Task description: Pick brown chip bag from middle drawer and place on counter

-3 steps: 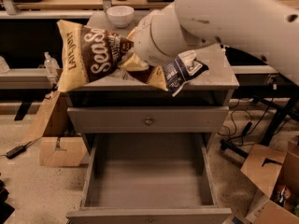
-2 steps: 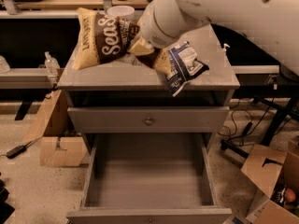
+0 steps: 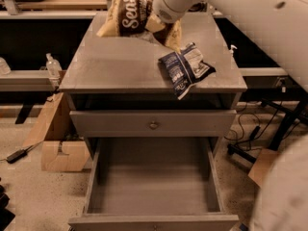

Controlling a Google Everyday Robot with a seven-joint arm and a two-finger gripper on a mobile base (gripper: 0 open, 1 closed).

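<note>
The brown chip bag [image 3: 126,14] hangs tilted over the far edge of the counter [image 3: 115,66], its pale yellow ends and white script showing. My gripper [image 3: 155,24] is at the bag's right end, shut on it, mostly hidden by my white wrist. The middle drawer [image 3: 154,189] is pulled out below, and its grey floor is bare.
A dark blue and white chip bag [image 3: 185,71] lies on the counter's front right, near the edge. A closed drawer front with a brass knob [image 3: 153,125] sits above the open drawer. Cardboard boxes [image 3: 57,150] and a bottle [image 3: 52,64] stand at the left; cables lie at the right.
My arm has carried the brown chip bag to the right and farther back over the counter. The blue and white bag has stayed in place.
</note>
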